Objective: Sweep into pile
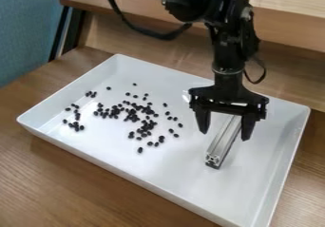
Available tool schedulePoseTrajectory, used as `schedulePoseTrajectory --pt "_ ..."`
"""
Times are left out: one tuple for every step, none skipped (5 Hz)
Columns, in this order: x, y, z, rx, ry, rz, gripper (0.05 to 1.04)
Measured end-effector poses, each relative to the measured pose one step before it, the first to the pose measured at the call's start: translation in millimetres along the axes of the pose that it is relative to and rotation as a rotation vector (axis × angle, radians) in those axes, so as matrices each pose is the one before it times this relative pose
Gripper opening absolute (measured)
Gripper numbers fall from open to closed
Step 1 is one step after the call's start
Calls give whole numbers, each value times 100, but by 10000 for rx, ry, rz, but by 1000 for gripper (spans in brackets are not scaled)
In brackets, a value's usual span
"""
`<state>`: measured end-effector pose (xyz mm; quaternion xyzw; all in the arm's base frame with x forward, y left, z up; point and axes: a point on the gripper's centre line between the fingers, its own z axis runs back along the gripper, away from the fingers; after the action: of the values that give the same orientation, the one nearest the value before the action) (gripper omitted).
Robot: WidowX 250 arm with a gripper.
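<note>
The bar (222, 144) looks stiff, light and perhaps slick, best clasped across its narrow width; the tool's (224, 135) fingers stand apart; the beans (134, 118) likely roll easily

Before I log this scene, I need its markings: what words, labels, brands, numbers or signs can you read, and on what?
None can be read on the tray, metal bar, black bits or table.
Any print on the arm is too small to read.
</note>
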<state>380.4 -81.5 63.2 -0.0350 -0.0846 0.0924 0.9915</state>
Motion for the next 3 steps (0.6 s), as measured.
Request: schedulePoseTrajectory --pt "439 47 -865 214 195 4 999" --pt "414 -37 -633 117 85 -37 999" --pt "249 -38 -712 93 128 -57 999"
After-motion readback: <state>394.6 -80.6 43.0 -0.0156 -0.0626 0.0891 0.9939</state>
